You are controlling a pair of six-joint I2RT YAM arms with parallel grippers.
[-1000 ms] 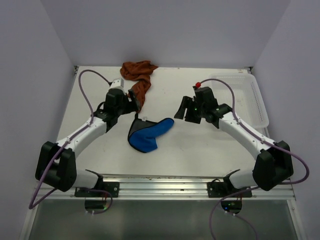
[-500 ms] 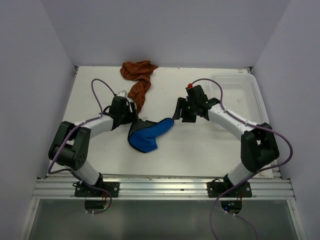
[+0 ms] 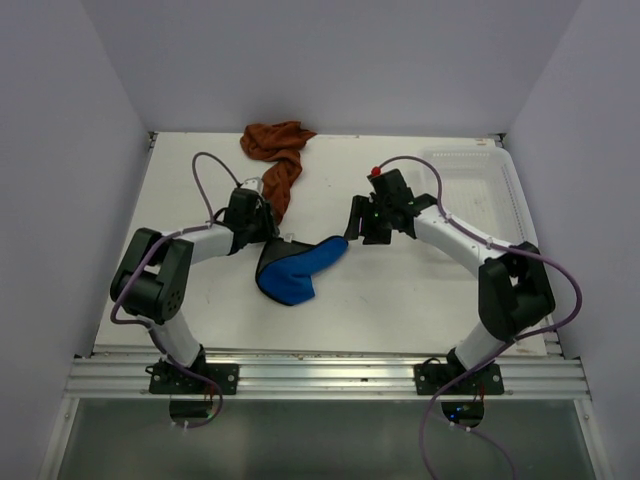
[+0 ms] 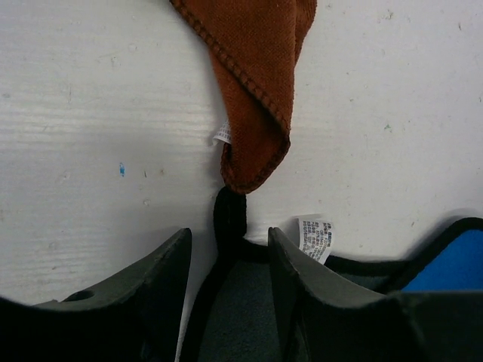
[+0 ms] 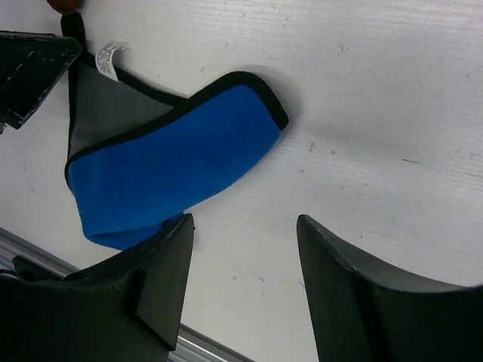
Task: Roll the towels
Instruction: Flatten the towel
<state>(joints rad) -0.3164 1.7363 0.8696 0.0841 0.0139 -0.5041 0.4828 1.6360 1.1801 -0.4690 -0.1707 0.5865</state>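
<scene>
- Straddling the blue towel (image 4: pixel 249 302) corner, left gripper (image 4: pixel 229 260) fingers apart, nothing clamped yet.
- Right gripper (image 5: pixel 241 249) fingers apart, blue towel just beyond them.
- Brown towel (image 4: pixel 253 90) just ahead of left fingers; pinch blue edge only.

I was running a lab test cell — a bare white table (image 3: pixel 400 290) boxed by plain pale walls (image 3: pixel 70 150), an aluminium rail (image 3: pixel 330 372) carrying both arm bases, purple cables (image 3: pixel 215 165) looping behind the jaws.
</scene>
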